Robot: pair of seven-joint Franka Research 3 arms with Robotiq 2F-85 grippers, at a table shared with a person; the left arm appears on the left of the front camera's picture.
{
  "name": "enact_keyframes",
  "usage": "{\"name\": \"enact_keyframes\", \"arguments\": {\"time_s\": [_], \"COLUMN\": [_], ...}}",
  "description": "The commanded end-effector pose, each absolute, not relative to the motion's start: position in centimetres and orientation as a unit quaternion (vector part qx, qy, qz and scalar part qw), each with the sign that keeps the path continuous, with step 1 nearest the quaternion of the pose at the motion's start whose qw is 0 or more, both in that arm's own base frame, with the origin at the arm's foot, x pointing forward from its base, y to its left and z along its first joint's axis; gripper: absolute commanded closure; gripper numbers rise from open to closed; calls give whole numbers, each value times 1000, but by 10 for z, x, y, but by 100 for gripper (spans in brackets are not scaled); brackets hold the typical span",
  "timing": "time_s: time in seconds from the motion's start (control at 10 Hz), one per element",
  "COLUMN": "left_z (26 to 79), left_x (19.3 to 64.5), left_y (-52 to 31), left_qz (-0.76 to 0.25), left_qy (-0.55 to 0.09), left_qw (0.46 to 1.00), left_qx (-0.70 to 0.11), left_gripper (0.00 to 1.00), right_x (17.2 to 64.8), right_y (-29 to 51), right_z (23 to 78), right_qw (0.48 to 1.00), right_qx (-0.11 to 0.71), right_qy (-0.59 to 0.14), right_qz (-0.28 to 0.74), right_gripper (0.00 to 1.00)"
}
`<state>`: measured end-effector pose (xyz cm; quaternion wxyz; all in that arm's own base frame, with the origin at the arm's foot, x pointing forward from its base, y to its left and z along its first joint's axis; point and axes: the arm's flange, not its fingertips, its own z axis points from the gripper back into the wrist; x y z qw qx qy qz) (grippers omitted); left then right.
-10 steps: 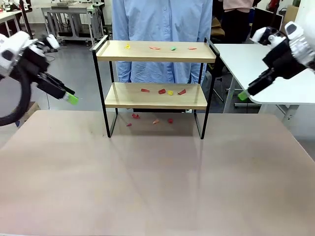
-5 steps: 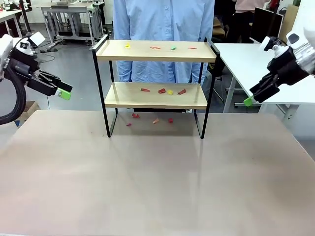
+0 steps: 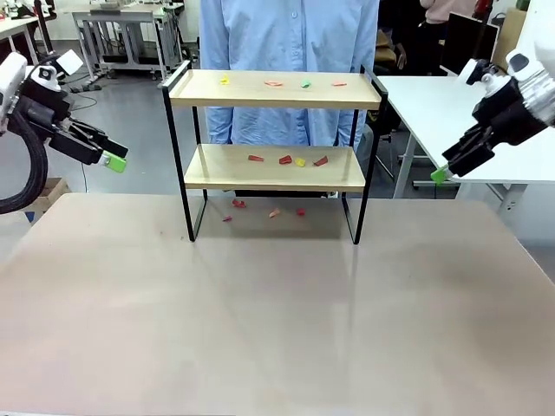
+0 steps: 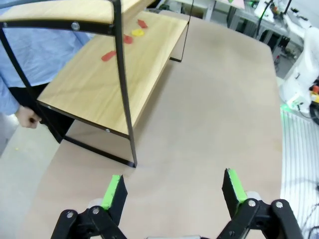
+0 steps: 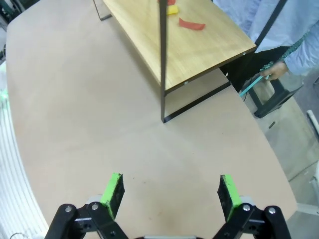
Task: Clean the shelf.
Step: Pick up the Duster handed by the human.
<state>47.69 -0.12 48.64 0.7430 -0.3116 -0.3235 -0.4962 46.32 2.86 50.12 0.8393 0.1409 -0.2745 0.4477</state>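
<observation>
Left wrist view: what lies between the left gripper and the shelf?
Bare table. In the left wrist view, nothing lies between the open left gripper and the near leg of the shelf.

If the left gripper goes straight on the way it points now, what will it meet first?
Probably the beige tabletop, close beside the two-tier light wooden shelf in its black metal frame. The open left gripper is tilted downward; depth is hard to judge.
</observation>
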Motion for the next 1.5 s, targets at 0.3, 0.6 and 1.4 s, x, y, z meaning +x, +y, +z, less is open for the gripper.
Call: {"name": "enact_keyframes", "arguments": {"time_s": [0.3, 0.6, 1.4], "left_z": [436, 394, 343], "left_x": [588, 593, 608], "left_y": [37, 61, 64], "left_qz": [-499, -521, -508], "left_qy": [-375, -460, -549], "left_qw": [650, 545, 480], "left_qx": [-433, -469, -458], "left_gripper": [0, 0, 0], "right_x": [599, 611, 619], "right_y": [-85, -111, -132], "right_z": [466, 418, 357], "right_qw": [715, 650, 612], "right_qx": [293, 321, 397], "right_qy": [-374, -437, -489], "right_qz": [513, 532, 478], "right_gripper": [0, 0, 0]}}
